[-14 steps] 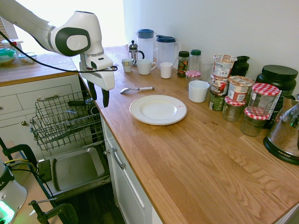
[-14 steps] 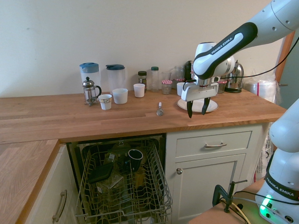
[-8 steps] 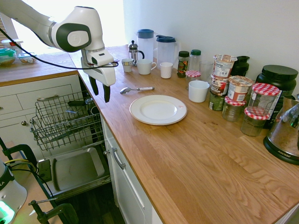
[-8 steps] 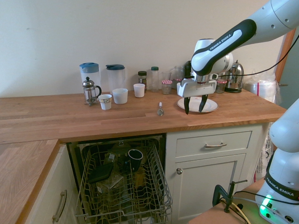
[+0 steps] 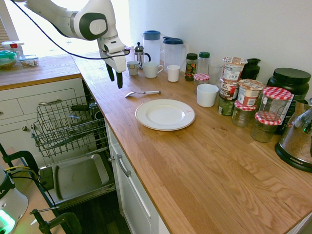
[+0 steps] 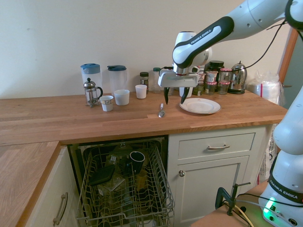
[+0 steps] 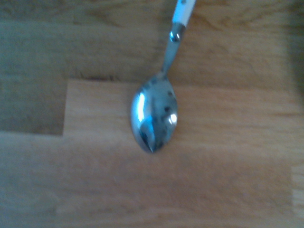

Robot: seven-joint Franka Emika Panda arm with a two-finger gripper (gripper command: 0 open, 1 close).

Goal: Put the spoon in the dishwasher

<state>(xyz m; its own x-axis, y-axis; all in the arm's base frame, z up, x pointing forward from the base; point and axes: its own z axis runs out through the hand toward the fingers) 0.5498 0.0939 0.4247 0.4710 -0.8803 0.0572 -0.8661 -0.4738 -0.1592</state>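
Pincer [image 6: 176, 100] open, spoon [image 6: 162, 113] beneath, plate [image 6: 200, 106] beside

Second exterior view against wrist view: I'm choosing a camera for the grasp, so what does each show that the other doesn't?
Only the second exterior view: the open gripper, the dishwasher rack and the French press.
Only the wrist view: dark specks in the bowl of the spoon.
Both: the spoon lying on the wooden countertop.

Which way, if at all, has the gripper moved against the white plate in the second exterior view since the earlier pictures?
Yes, the gripper has moved left in that view, away from the plate.
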